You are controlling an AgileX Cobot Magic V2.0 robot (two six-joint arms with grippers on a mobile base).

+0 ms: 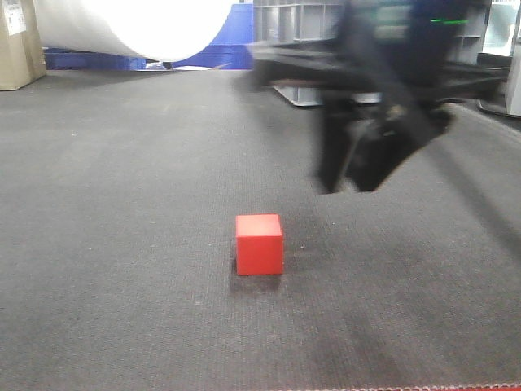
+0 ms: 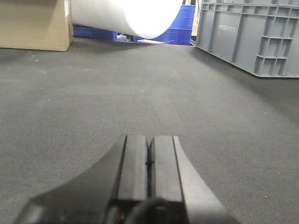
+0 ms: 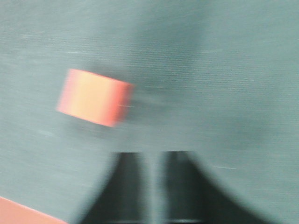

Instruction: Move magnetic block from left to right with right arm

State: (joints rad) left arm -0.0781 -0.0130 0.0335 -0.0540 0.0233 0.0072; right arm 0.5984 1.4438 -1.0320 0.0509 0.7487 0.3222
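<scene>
Front view: the magnetic block (image 1: 260,243) sits square on the grey mat (image 1: 122,244), no long axis (a cube), the blurred right gripper (image 1: 354,175) empty, above and right, its opening unclear. Left wrist: left gripper (image 2: 149,161) closed, empty; a grey crate (image 2: 252,35) stands far right, contents unseen. Right wrist: block (image 3: 95,97) ahead-left, untouched.

The front view sits low, looking level across the grey mat (image 1: 122,244). Each wrist view looks past its own fingers, left level, right downward and close. Front and right share the red cube (image 1: 260,243)
</scene>
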